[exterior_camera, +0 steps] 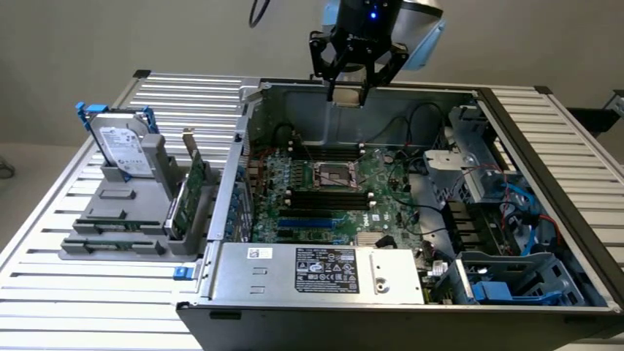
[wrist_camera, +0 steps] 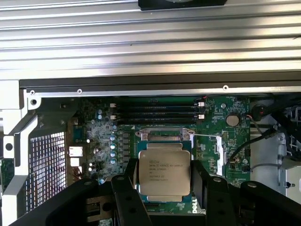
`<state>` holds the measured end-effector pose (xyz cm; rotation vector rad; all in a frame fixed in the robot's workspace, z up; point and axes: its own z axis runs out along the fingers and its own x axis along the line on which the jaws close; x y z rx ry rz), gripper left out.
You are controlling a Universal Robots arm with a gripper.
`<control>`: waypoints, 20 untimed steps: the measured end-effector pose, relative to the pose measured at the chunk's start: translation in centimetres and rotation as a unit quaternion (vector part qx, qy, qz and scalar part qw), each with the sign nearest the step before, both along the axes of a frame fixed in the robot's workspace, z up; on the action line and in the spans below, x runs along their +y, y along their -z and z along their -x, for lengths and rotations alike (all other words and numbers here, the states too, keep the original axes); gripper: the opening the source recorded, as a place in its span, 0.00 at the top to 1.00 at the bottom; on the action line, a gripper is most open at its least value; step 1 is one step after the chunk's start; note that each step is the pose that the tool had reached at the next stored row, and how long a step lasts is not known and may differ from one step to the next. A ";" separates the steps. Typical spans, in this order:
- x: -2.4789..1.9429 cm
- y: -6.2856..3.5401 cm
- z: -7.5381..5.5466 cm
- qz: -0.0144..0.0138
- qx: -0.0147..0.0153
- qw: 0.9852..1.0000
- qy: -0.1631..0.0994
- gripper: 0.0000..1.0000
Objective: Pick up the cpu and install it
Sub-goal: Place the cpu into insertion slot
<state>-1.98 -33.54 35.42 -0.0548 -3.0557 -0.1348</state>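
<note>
The cpu (wrist_camera: pixel 163 172), a small flat square chip with a pale silver printed top, sits between my gripper's (wrist_camera: pixel 165 184) black fingers (wrist_camera: pixel 126 190), which are shut on its two sides. In the exterior view the gripper (exterior_camera: pixel 349 93) hangs high over the back wall of the open computer case (exterior_camera: pixel 244 146), with the pale cpu (exterior_camera: pixel 346 96) at its tips. The bare processor socket (exterior_camera: pixel 335 176) lies on the motherboard well below and nearer the front. Seen from the wrist, the socket's metal frame (wrist_camera: pixel 162 136) shows just past the chip's edge.
A grey holder (exterior_camera: pixel 127 219) at the exterior view's left carries a silver hard drive (exterior_camera: pixel 122 142) and upright green cards (exterior_camera: pixel 195 186). Inside the case are memory slots (exterior_camera: pixel 326 197), black cables (exterior_camera: pixel 419 121), a labelled power supply (exterior_camera: pixel 326 270) and blue drive bays (exterior_camera: pixel 507 285). A slatted metal table (exterior_camera: pixel 88 292) lies around it.
</note>
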 end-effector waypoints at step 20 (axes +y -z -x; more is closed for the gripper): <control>0.00 0.84 0.0 -0.004 0.000 0.994 0.106 0.45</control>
